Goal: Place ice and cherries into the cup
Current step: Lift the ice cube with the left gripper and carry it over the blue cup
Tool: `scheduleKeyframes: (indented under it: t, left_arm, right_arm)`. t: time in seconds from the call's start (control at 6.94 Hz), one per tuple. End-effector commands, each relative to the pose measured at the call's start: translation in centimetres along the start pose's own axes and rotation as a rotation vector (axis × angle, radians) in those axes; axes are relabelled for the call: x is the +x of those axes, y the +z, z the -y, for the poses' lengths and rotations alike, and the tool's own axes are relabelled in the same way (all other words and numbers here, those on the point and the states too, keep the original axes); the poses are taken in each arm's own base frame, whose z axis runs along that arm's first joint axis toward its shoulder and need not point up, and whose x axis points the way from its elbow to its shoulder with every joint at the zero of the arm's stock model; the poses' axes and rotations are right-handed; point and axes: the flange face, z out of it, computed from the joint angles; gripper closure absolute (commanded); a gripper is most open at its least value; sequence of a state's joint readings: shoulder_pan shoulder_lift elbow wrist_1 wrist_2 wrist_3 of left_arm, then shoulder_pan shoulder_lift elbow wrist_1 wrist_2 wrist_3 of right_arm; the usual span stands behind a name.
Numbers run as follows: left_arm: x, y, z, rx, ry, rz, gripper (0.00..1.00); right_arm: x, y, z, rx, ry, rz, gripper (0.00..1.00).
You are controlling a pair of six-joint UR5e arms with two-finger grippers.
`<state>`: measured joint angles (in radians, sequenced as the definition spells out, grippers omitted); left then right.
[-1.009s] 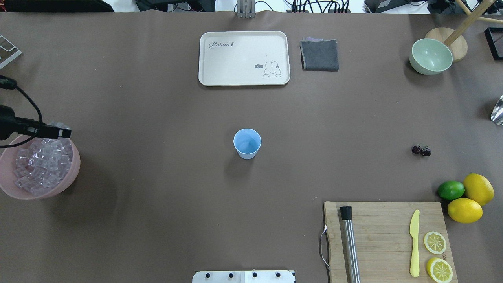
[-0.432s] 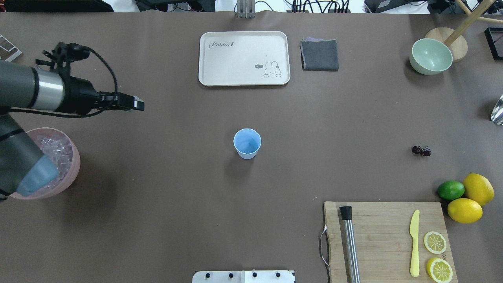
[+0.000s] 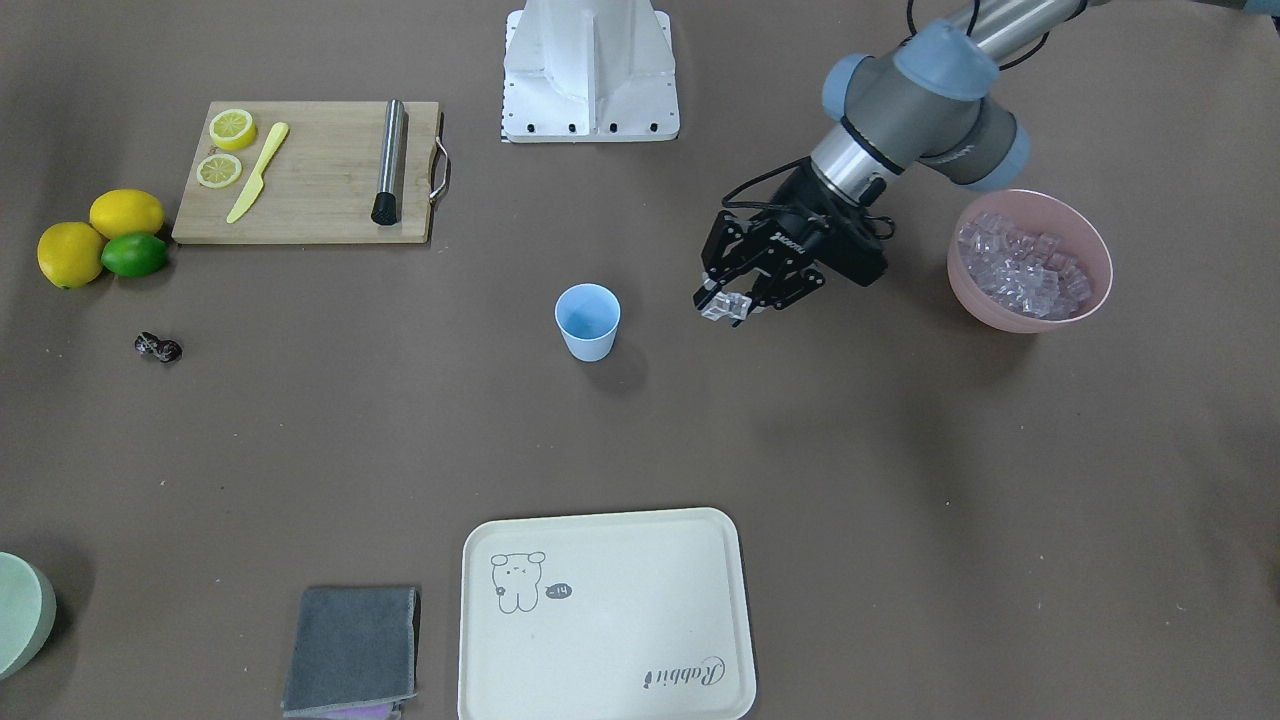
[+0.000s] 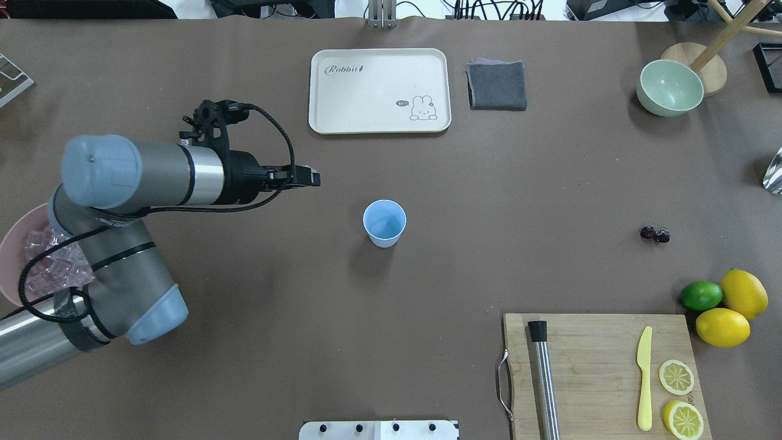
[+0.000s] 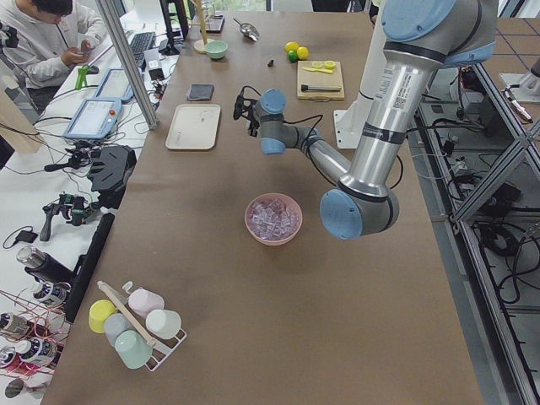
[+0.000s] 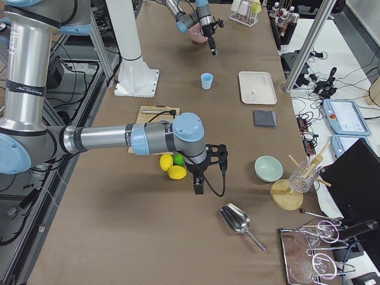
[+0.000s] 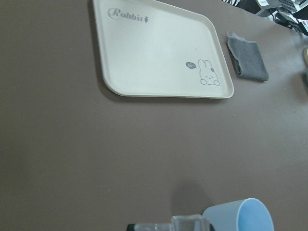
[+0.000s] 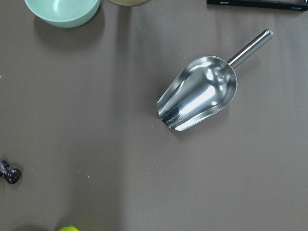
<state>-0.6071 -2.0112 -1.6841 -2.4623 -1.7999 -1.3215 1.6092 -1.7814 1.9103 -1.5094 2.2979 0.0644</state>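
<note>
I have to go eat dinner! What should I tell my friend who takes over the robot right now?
Left gripper: shut on two ice cubes, in the air beside the cup, not over it yet.
Right gripper: near the lemons; I cannot tell if it is open or shut.
Ice: the rest is in the pink bowl.
Cherries: on the table, untouched.
Done: two cubes picked up. The cup looks empty.
Left: drop the cubes in, maybe more ice, then the cherries.

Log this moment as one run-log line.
left gripper: shut on two ice cubes, short of cup | cup: empty, upright | cherries: on table | right gripper: state unclear
</note>
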Motion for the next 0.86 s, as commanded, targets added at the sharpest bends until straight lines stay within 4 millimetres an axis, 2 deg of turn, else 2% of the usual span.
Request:
scheduleKeyframes:
  t: [0.0, 0.14, 0.43, 0.58, 0.72]
  left_arm:
    - [6.0, 3.5, -2.2, 0.064, -0.01, 0.003, 1.0]
    - [8.0, 4.1, -2.3, 0.081, -0.009, 0.017, 1.0]
    - [9.3, 5.4, -5.2, 0.115, 0.0, 0.027, 1.0]
    - [9.7, 5.8, -6.6, 0.137, 0.005, 0.031, 1.0]
    - [8.9, 6.7, -6.9, 0.137, 0.008, 0.052, 1.0]
  right_arm:
    - [0.0, 0.0, 0.0, 0.001, -0.001, 0.0, 0.0]
    - [0.0, 0.0, 0.1, 0.001, 0.0, 0.0, 0.0]
    - [-0.5, -0.3, 1.1, 0.011, -0.011, 0.003, 0.0]
    - [-0.5, 0.0, 1.2, 0.005, -0.011, 0.002, 0.0]
    - [-0.6, -0.1, 1.9, 0.011, -0.015, 0.0, 0.0]
